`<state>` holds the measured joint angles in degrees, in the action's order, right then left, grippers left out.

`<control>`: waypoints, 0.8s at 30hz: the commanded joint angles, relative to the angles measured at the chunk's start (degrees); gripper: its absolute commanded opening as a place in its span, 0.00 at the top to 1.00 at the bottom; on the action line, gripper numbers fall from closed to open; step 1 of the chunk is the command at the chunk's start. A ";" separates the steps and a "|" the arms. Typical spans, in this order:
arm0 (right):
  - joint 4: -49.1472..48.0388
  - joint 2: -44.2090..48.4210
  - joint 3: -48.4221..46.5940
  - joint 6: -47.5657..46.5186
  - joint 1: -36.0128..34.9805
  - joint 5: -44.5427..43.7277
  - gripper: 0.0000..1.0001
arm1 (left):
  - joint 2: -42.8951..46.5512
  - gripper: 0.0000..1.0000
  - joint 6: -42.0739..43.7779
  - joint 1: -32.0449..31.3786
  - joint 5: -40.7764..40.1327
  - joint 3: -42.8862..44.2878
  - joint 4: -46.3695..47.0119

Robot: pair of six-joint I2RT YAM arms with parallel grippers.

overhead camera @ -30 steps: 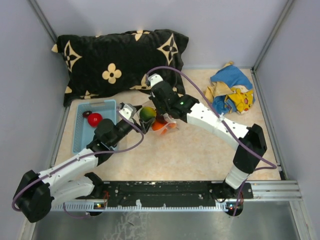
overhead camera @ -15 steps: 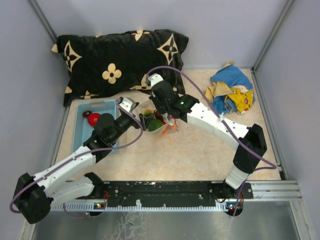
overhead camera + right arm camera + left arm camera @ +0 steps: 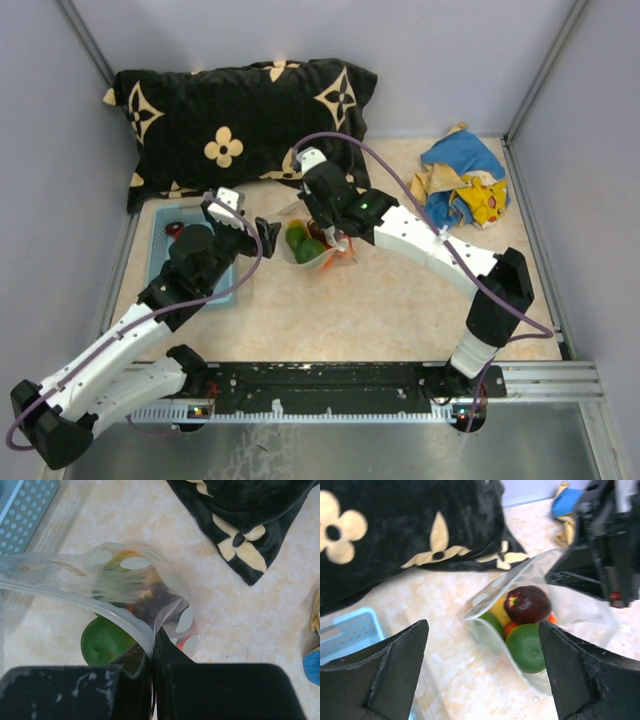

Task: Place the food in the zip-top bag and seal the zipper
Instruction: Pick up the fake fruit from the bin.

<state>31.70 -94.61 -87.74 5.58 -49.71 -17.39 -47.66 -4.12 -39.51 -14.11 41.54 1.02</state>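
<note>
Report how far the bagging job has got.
Done: several food pieces, including a green fruit and a dark fruit, lie in the zip-top bag. In hand: the right gripper pinches its rim; the left gripper is open, empty. Left: the zipper gapes unsealed.

L arm (image 3: 120, 345) & R arm (image 3: 425, 238) white w/ black joints, purple cables (image 3: 375, 157); black tool fingers (image 3: 395, 675), prob. scuffed.

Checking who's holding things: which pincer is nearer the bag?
Right. The right pincer is shut on the rim of the bag; the left pincer is open, apart, to its left.
</note>
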 commanded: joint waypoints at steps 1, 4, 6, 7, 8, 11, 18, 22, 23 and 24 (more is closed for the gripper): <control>-2.50 2.48 -0.65 0.23 0.45 0.11 1.00 | 2.36 0.03 -3.19 3.53 -5.64 1.56 -8.21; -2.48 2.43 -0.60 0.23 0.58 0.19 1.00 | 3.49 0.02 -4.76 8.48 -4.36 1.56 -10.19; -2.52 2.50 -0.53 0.30 0.66 0.27 1.00 | 3.53 0.02 -5.33 12.50 -2.41 1.53 -11.31; -2.52 2.50 -0.53 0.25 0.63 0.26 1.00 | 3.45 0.02 -5.44 14.42 -0.99 1.59 -11.68; -2.52 2.50 -0.54 0.22 0.65 0.24 1.00 | 3.04 0.01 -5.46 15.95 -0.18 1.51 -11.90; -2.61 2.50 -0.42 0.26 0.62 0.30 1.00 | 0.85 0.01 -5.37 19.81 1.36 1.74 -12.83; -2.54 2.50 -0.46 0.24 0.62 0.36 1.00 | -8.95 0.01 -8.56 29.30 3.16 5.95 -17.42; -2.74 2.47 -0.44 0.15 0.75 0.33 1.00 | -15.30 0.01 -8.62 35.48 6.37 9.32 -17.81; -2.78 2.44 -0.41 0.12 0.76 0.49 1.00 | -16.68 0.01 -8.50 36.48 7.14 10.31 -18.00; -2.78 2.29 -0.53 0.07 0.73 0.51 1.00 | -18.12 0.01 -8.19 37.26 8.13 11.17 -18.10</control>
<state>31.66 -94.61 -87.74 5.58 -49.54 -16.80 -62.02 -11.77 -5.45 -10.37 48.38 -15.97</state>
